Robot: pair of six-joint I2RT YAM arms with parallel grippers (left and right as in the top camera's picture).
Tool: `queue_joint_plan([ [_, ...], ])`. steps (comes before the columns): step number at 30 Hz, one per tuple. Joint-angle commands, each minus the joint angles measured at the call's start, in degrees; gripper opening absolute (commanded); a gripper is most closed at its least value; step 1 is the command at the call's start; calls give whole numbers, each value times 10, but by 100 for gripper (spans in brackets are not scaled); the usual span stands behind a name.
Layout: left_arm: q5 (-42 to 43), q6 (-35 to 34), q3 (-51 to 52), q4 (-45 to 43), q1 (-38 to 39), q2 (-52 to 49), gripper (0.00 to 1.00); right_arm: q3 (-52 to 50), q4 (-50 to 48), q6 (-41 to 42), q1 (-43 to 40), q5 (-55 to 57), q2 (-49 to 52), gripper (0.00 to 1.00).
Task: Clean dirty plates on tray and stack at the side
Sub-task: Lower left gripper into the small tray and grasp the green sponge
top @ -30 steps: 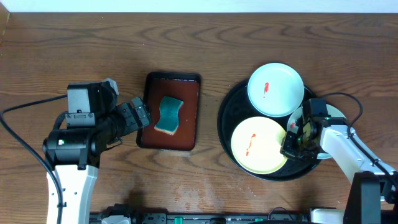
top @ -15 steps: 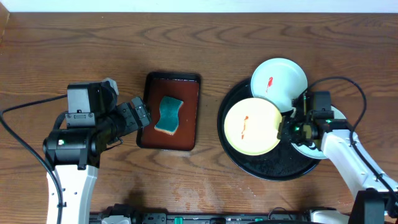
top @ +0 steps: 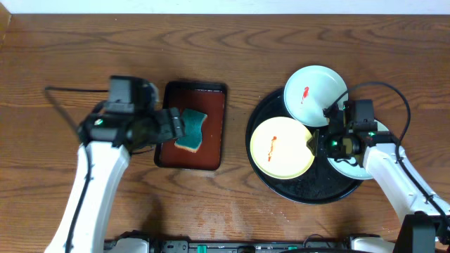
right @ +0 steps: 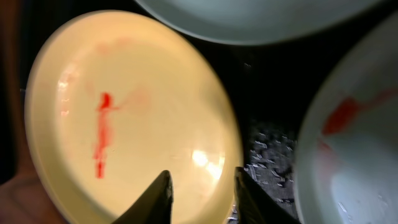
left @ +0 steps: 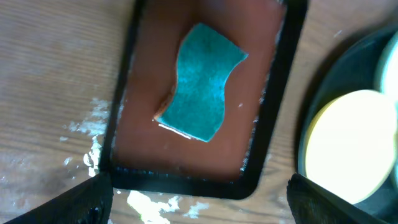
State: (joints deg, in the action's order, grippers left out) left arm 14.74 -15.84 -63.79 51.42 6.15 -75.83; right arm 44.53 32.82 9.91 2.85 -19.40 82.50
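Observation:
My right gripper (top: pixel 314 144) is opening at the right rim of the pale yellow plate (top: pixel 280 146), which has a red smear and sits tilted over the black tray (top: pixel 302 191). In the right wrist view the fingers (right: pixel 202 186) straddle the yellow plate's (right: pixel 124 106) rim. One white plate (top: pixel 314 95) with a red smear leans on the tray's far rim. The other white plate (top: pixel 354 163) lies under my right arm and shows a smear in the right wrist view (right: pixel 354 155). My left gripper (top: pixel 169 128) is open beside the small tray's left edge.
A teal sponge (top: pixel 190 129) lies in the rectangular red-brown tray (top: pixel 211 112) left of the black tray; both show in the left wrist view, sponge (left: pixel 202 90) and tray (left: pixel 261 155). White specks mark the wood near the tray's front edge.
My left arm has come down and slightly right beside the red-brown tray. My right gripper has drawn the yellow plate left and farther back across the black tray.

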Motion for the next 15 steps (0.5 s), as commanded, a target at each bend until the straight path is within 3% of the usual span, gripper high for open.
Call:
queue_joint_plan([
  [1, -55, 21, -2, -17, 39, -63, 86, 38, 21, -58, -1, -33, -12, 33],
  [10, -98, 21, -2, -131, 79, -240, 68, 60, 76, -57, -1, -25, -28, 34],
  [11, -99, 21, -2, -146, 79, -257, 64, 60, 82, -57, -1, -25, -28, 34],
  [13, -95, 21, -2, -173, 79, -286, 42, 60, 88, -56, -1, -25, -28, 34],
  [15, -82, 21, -2, -186, 81, -304, 31, 60, 88, -52, -1, -24, -28, 35],
])
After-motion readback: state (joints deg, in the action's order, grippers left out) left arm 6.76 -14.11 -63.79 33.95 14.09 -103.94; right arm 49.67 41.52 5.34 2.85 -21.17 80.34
